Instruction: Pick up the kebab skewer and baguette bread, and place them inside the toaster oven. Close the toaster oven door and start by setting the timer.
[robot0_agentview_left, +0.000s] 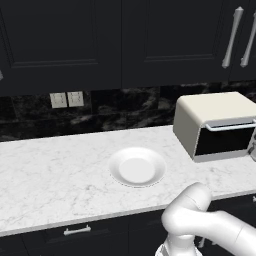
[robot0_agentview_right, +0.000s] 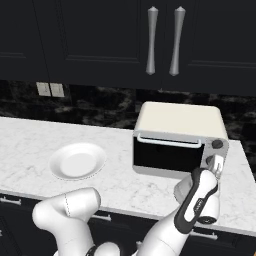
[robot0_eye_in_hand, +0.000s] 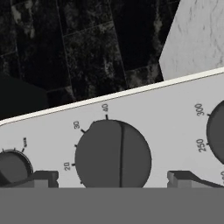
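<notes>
The arm (robot0_agentview_right: 150, 225) bends low and reaches forward to the right. Its gripper (robot0_eye_in_hand: 112, 178) points ahead, fingers (robot0_eye_in_hand: 43, 178) spread wide with the timer knob between them.

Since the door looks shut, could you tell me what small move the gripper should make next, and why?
Probably ease straight forward and close on the timer knob. The toaster oven door is shut, and the gripper is open, its fingertips flanking that knob, not yet gripping it.

Marble counter (robot0_agentview_left: 55, 175); plate (robot0_agentview_left: 137, 167); toaster oven (robot0_agentview_left: 217, 125).
</notes>
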